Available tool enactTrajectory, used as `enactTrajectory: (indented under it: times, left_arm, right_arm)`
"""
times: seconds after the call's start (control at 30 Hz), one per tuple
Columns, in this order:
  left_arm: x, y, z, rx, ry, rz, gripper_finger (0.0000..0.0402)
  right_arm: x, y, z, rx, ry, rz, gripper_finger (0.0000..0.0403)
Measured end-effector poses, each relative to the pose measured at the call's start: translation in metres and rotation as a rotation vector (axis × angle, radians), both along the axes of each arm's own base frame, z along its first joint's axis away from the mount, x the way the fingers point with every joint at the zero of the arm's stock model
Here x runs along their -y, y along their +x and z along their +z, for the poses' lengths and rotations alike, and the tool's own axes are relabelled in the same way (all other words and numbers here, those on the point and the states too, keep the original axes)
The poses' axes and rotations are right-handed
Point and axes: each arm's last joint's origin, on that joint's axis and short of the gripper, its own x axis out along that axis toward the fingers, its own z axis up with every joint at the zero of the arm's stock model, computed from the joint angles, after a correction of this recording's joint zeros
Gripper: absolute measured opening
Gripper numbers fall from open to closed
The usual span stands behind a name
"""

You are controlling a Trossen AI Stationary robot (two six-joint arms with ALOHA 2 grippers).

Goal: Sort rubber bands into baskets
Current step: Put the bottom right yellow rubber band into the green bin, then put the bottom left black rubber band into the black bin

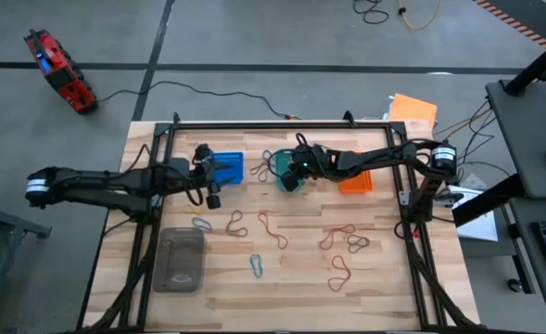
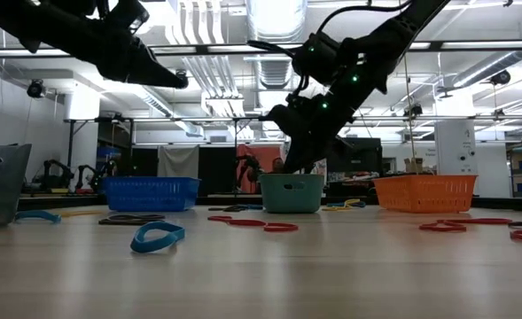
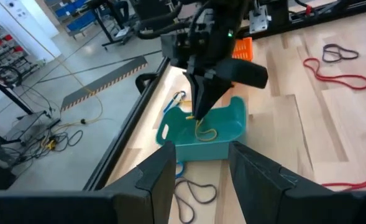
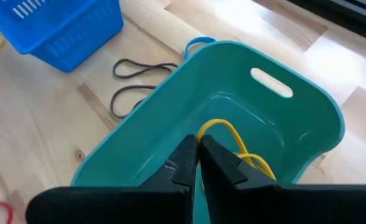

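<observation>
The right claw (image 4: 198,163) is clenched on a thin yellow rubber band (image 4: 232,140), a looped, curling strand hanging into the teal plastic basket (image 4: 294,124) at the far side of the wooden counter (image 1: 300,278). The left claw (image 3: 198,171), released, hovers beside the blue basket (image 1: 226,167).

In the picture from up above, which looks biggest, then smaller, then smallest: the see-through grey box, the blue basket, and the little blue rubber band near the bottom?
1. Clear grey container, the biggest.
2. Blue basket, clearly smaller.
3. Blue rubber band, by far the smallest.

The camera looks down on the table at a slant, so nearer things look a little bigger.
</observation>
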Motion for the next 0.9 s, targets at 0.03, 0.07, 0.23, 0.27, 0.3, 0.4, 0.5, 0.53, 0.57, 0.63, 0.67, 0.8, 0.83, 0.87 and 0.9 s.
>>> enactTrajectory:
  times: [0.03,0.07,0.23,0.27,0.3,0.4,0.5,0.53,0.57,0.63,0.67,0.8,0.83,0.87,0.9]
  left_arm:
    - [0.0,0.001,-0.001,-0.003,-0.001,0.0,0.0132]
    - [0.0,0.001,-0.001,-0.007,-0.001,0.0,0.0132]
    - [0.0,0.004,-0.005,-0.022,-0.009,-0.007,0.0132]
    - [0.0,0.005,-0.005,-0.016,-0.016,-0.005,0.0132]
    - [0.0,0.006,-0.004,-0.007,-0.024,-0.002,0.0132]
    - [0.0,0.007,-0.003,0.029,-0.058,0.003,0.0132]
    - [0.0,0.008,-0.003,0.034,-0.102,0.008,0.0132]
    - [0.0,0.009,-0.003,0.039,-0.119,0.013,0.0132]
    - [0.0,0.01,-0.002,0.04,-0.137,0.02,0.0132]
    - [-0.001,0.01,-0.001,0.027,-0.176,0.034,0.0132]
    - [-0.001,0.011,-0.002,0.008,-0.198,0.043,0.0132]
    - [0.0,0.012,-0.002,-0.104,-0.291,0.09,0.0132]
    - [0.0,0.012,-0.002,-0.137,-0.312,0.101,0.0132]
    - [0.001,0.012,-0.003,-0.171,-0.33,0.111,0.0132]
    - [0.002,0.012,-0.003,-0.203,-0.344,0.117,0.0132]
  right_arm:
    - [0.001,0.0,0.002,0.011,0.008,0.006,0.0013]
    - [0.002,-0.001,0.004,0.025,0.018,0.015,0.0013]
    - [0.014,-0.005,0.005,0.056,0.1,0.036,0.0023]
    - [0.018,-0.006,0.005,0.062,0.112,0.035,0.003]
    - [0.02,-0.007,0.005,0.065,0.118,0.034,0.004]
    - [0.025,-0.008,0.005,0.06,0.117,0.024,0.0077]
    - [0.024,-0.008,0.005,0.056,0.108,0.04,0.0115]
    - [0.024,-0.008,0.005,0.054,0.104,0.045,0.0128]
    - [0.024,-0.008,0.005,0.051,0.1,0.05,0.0139]
    - [0.024,-0.008,0.005,0.047,0.089,0.062,0.0158]
    - [0.023,-0.008,0.006,0.044,0.082,0.07,0.0166]
    - [0.015,-0.007,0.014,0.054,0.05,0.117,0.0186]
    - [0.012,-0.007,0.016,0.057,0.041,0.133,0.0188]
    - [0.009,-0.007,0.02,0.061,0.028,0.152,0.0189]
    - [0.006,-0.007,0.023,0.064,0.019,0.168,0.0189]
